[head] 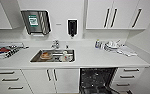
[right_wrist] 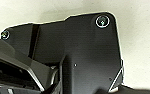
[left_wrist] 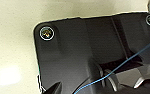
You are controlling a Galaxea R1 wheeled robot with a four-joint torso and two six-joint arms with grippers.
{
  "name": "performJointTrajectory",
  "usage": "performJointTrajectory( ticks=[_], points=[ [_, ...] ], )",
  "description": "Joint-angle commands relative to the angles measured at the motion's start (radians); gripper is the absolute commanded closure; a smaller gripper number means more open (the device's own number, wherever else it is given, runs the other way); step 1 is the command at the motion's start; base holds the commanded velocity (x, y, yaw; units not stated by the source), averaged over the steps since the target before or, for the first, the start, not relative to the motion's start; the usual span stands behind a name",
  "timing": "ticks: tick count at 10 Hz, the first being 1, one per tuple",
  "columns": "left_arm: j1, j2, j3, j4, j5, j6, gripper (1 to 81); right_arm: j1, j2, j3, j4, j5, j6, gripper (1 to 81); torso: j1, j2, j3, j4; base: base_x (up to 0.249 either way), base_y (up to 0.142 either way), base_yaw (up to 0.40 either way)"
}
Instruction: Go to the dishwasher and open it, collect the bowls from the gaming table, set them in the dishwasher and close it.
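The dishwasher [head: 97,78] stands open under the white counter, right of the sink cabinet. Its dark interior shows, with a rack at the lower edge of the head view. The bowls and the gaming table are out of view. In both wrist views the robot's own dark plate hangs over a pale floor, and the fingers cannot be made out.
A steel sink [head: 35,59] holding some dishes is set in the counter [head: 91,58], with a tap [head: 56,44] behind it. Dishes and bottles [head: 112,45] stand at the right, a red-and-white pile [head: 6,52] at the left. Wall cupboards, a towel dispenser [head: 36,22] and a soap dispenser [head: 72,27] hang above.
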Motion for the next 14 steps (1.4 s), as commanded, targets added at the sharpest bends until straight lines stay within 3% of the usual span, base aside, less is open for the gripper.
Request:
performJointTrajectory(
  ticks=[1,5,7,9,10,13,14],
  points=[
    [-0.029,-0.005,-0.003,0.002,0.055,0.008,1.0,0.032,-0.006,-0.008,-0.003,-0.048,-0.003,1.0,-0.063,0.097,0.078,0.000,0.000,0.000,0.000],
    [-0.028,-0.001,-0.003,0.001,0.054,0.008,1.0,0.033,-0.006,-0.005,-0.003,-0.048,-0.003,1.0,-0.159,0.243,0.180,0.000,0.000,0.000,0.000],
    [-0.028,-0.001,-0.009,0.002,0.052,0.008,1.0,0.033,-0.006,-0.003,-0.003,-0.048,-0.003,1.0,-0.209,0.317,0.141,0.000,0.000,0.000,0.000],
    [-0.028,0.002,-0.013,0.002,0.052,0.008,1.0,0.036,-0.006,-0.003,-0.003,-0.048,-0.003,1.0,-0.254,0.387,0.153,0.000,0.000,0.000,0.000],
    [-0.026,0.002,-0.013,0.001,0.051,0.008,1.0,0.036,-0.006,-0.003,-0.003,-0.048,-0.003,1.0,-0.214,0.324,0.153,0.000,0.000,0.000,0.000],
    [-0.025,0.007,-0.013,0.002,0.051,0.008,1.0,0.036,-0.006,-0.002,-0.003,-0.048,-0.002,1.0,-0.249,0.380,0.243,0.000,0.000,0.000,0.000],
    [-0.023,0.007,-0.013,0.002,0.051,0.008,1.0,0.036,-0.006,-0.002,-0.003,-0.048,-0.003,1.0,-0.251,0.386,0.216,0.000,0.000,0.000,0.000]
  ],
)
